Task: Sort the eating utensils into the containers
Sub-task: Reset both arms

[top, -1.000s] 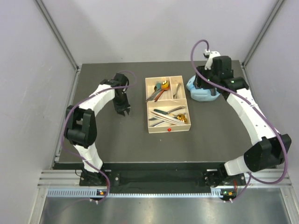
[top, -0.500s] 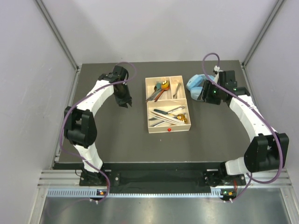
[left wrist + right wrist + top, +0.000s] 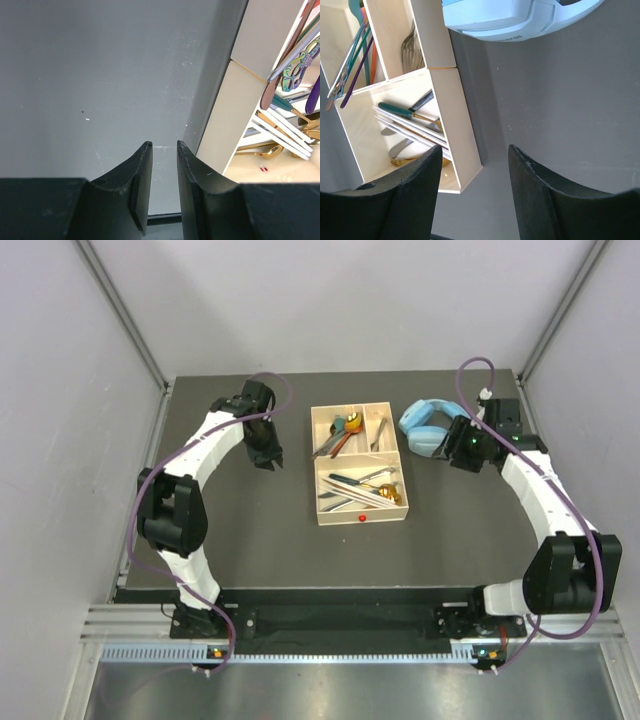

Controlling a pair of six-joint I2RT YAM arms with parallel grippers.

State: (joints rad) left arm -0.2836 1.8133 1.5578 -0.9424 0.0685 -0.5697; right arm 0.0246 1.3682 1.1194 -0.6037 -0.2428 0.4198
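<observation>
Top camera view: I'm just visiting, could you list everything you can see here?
table: one, dark grey, under everything
tray: one, cream, three compartments, table centre
eating utensils: many, gold, silver, teal, orange, purple, in all three compartments
red dot: one, tray's near rim
headphones: one pair, light blue, right of tray
left arm's fingers: two, black, slightly apart, empty, left of tray
right arm's fingers: two, black, open, empty, beside headphones
</observation>
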